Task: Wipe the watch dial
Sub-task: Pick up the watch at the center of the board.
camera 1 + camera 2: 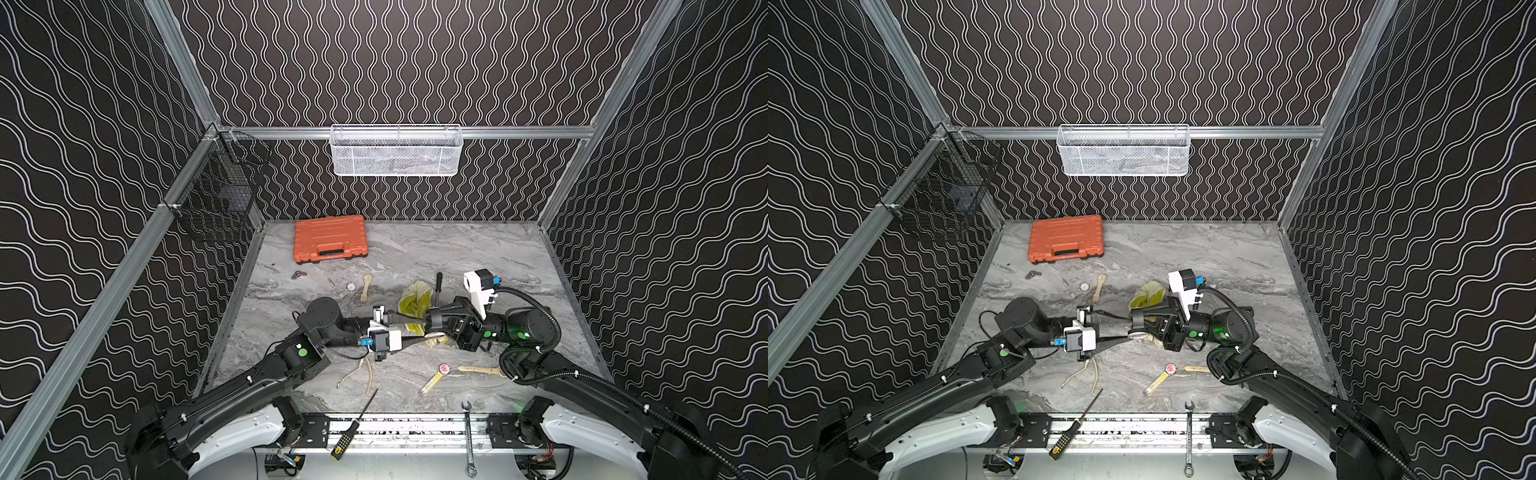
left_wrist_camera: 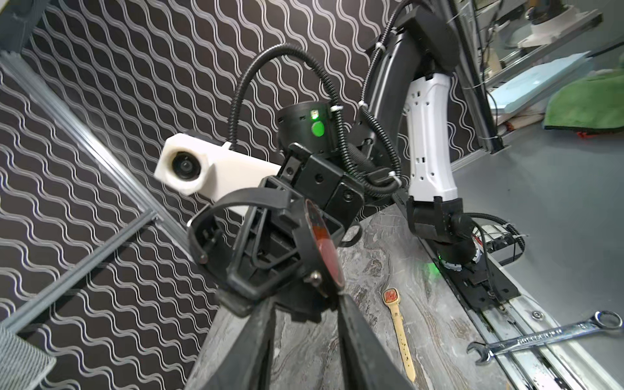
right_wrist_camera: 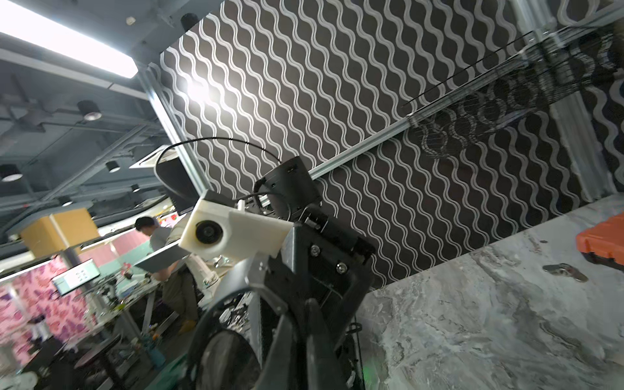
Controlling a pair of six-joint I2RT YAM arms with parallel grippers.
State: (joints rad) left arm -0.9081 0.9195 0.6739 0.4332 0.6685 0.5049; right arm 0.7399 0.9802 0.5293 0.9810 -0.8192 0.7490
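Observation:
My right gripper [image 1: 431,323] is shut on a watch with a black strap and holds it above the table's middle. Its round reddish dial [image 1: 434,334] shows in both top views and stands edge-on in the left wrist view [image 2: 323,243]. The strap [image 2: 236,200] loops around the right fingers. In the right wrist view the watch [image 3: 229,361] sits beside the shut jaws [image 3: 299,309]. My left gripper [image 1: 428,329] reaches in from the left, open, with nothing between its fingers [image 2: 304,300]. One fingertip [image 2: 341,299] is at the dial's rim. A yellow-green cloth [image 1: 415,301] lies on the table just behind both grippers.
An orange case [image 1: 330,237] lies at the back left. Loose watches and straps [image 1: 434,378] dot the marble table [image 1: 498,257], with a black-handled tool [image 1: 438,282]. A screwdriver [image 1: 355,424] and a wrench [image 1: 468,436] lie on the front rail. Mesh baskets [image 1: 397,149] hang on the walls.

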